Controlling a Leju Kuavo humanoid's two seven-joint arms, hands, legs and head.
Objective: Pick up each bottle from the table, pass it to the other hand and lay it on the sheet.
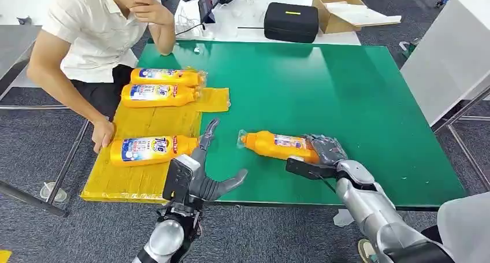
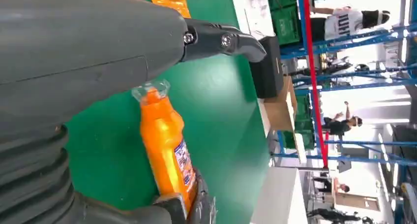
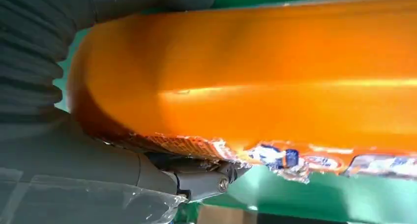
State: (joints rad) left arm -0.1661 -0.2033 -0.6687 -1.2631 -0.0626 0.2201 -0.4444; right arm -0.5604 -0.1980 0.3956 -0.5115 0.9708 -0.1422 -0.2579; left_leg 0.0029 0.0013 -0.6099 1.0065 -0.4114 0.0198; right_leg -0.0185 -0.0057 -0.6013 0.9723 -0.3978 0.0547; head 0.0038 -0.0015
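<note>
Nearest the head camera, the left hand (image 1: 199,173) hangs over the table's near edge with its fingers spread apart and nothing in them, one finger reaching up toward the cap end of the closest bottle on the sheet (image 1: 151,149). Across from it, the right hand (image 1: 323,156) is wrapped around the base end of the orange bottle (image 1: 276,145), which lies on its side on the green table (image 1: 346,95), cap pointing toward the left hand; the right wrist view shows the bottle's (image 3: 255,86) orange body pressed close against the hand's grey cover (image 3: 74,175). From the left wrist, the same bottle (image 2: 167,150) is seen lengthwise, cap toward the camera, with the right hand at its far end.

Left of the table's middle lies the yellow sheet (image 1: 144,124), hanging past the left side of the table. Two more bottles (image 1: 159,85) lie side by side at its far end. A seated person (image 1: 98,32) in a white shirt rests one hand (image 1: 103,134) on the sheet's left edge. Beyond the green table stands a white table bearing a black case (image 1: 291,21) and an open cardboard box (image 1: 341,10).
</note>
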